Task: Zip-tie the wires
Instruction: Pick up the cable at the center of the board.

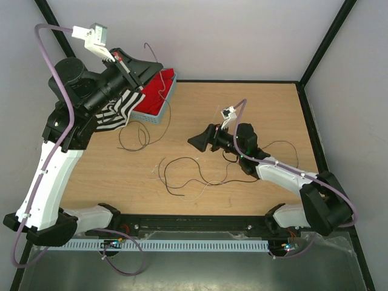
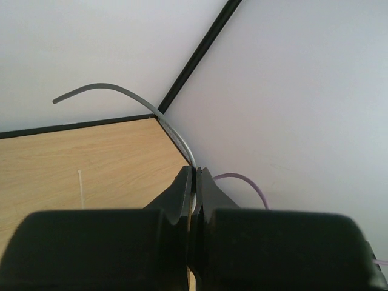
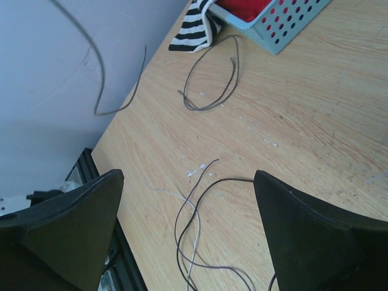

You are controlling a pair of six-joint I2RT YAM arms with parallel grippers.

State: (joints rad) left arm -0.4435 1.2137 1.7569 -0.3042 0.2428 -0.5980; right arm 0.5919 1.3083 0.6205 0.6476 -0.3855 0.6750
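Observation:
Thin black and pale wires [image 1: 182, 176] lie in loose loops on the wooden table, with another loop [image 1: 140, 137] nearer the basket. My left gripper [image 1: 156, 65] is raised at the back left, over the basket. In the left wrist view it [image 2: 197, 173] is shut on a thin grey wire [image 2: 121, 90] that curves up and left from the fingertips. My right gripper [image 1: 195, 142] is open and low over the table's middle. In the right wrist view it [image 3: 188, 176] is empty, with black and whitish wires [image 3: 194, 212] on the table between its fingers.
A blue perforated basket [image 1: 159, 115] with red contents stands at the back left, with a black-and-white striped cloth [image 1: 118, 109] beside it. Both show in the right wrist view: basket [image 3: 285, 21], cloth [image 3: 194, 27]. A thin grey strand [image 3: 100, 79] hangs in the air there.

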